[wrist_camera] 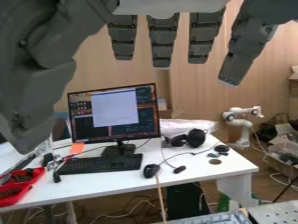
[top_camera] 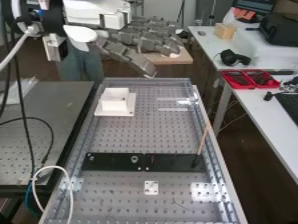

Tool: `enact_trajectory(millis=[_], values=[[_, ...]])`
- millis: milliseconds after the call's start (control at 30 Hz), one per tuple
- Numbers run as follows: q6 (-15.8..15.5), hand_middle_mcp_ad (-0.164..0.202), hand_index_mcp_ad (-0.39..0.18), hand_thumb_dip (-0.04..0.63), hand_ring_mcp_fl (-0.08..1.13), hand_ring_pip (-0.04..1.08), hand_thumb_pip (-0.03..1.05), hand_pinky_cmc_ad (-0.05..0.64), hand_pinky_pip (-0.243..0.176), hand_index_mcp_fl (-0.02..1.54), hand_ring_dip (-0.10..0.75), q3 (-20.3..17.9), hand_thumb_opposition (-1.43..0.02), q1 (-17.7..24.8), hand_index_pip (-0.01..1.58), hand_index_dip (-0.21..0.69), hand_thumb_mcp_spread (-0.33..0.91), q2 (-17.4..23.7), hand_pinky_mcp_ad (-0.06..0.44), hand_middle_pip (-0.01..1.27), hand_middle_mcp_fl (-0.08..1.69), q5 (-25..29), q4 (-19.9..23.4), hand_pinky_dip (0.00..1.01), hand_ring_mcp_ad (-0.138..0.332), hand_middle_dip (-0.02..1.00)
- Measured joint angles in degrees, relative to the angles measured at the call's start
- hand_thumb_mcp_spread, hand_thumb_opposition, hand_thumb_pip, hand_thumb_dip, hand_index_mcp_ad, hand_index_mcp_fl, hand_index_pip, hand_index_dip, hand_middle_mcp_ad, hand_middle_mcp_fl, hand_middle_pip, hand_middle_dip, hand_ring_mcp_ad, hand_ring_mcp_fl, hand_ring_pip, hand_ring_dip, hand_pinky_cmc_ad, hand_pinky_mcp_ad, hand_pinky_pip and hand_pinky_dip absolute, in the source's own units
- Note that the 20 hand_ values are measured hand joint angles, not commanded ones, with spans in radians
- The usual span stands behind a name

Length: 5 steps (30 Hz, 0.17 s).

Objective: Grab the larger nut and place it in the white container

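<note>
One white container [top_camera: 116,105] stands far left on the surface [top_camera: 149,135]. Nearer, one black bar [top_camera: 170,162] bears two parts, the smaller nut [top_camera: 91,158] and, right of it, the bearing [top_camera: 134,159]; one robot hand [top_camera: 143,40] hangs over the far end, fingers partly bent.

"Where's the hand [top_camera: 118,38]?"
"Up by the far end of the perforated counter [top_camera: 126,135], its fingers [top_camera: 132,59] partly bent."
"And the white container [top_camera: 116,101]?"
"On a square white plate [top_camera: 105,112] — far end, left side."
"The black bar [top_camera: 169,162]?"
"Smaller nut [top_camera: 91,158] near its left end, bearing [top_camera: 134,159] farther right — and a thin stick [top_camera: 203,137] slants up from its right end."
"Nearer than that?"
"A small white square piece [top_camera: 151,185]."
</note>
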Motion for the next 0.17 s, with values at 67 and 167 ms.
enact_trajectory(millis=[67, 167], values=[[0.0, 0.075, -0.126, 0.11, 0.0, 0.09, 0.61, 0.429, -0.113, 0.06, 0.119, -0.1, -0.76, 0.2, 0.12, -0.047, 0.09, 0.0, 0.332, 0.13, 0.0, 0.0, 0.1, 0.54, 0.18, 0.24], [-0.2, 0.075, -0.126, 0.11, 0.0, 0.09, 0.61, 0.431, -0.11, 0.06, 0.119, -0.3, -0.76, 0.4, 0.12, -0.047, 0.09, 0.1, 0.346, 0.13, 0.0, 0.2, 0.5, 0.54, 0.18, 0.24]])
